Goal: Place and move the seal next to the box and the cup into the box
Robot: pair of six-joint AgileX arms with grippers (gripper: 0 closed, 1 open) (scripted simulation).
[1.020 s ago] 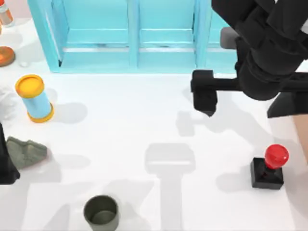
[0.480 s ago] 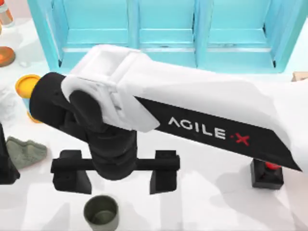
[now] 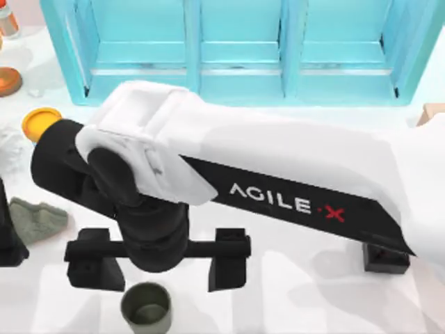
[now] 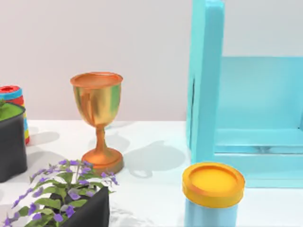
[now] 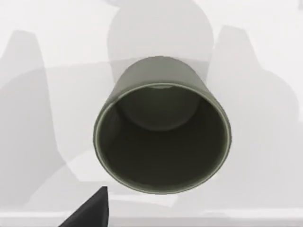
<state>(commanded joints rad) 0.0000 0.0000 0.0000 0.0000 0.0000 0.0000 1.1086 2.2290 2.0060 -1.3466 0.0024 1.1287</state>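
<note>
cabinet (image 3: 236, 49) behind, my right arm stretched across the table toward the cup.

right gripper (image 3: 158, 263) hangs spread wide just above the olive cup (image 3: 147, 306), upright near the front edge, lined up i think to straddle it; the seal (image 3: 384, 257) sits far right; left arm parked.

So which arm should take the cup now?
Right. Its gripper hangs open just behind the cup, jaws spread wide, and its wrist view looks straight down into the cup. The left arm sits parked at the table's left edge.
</note>
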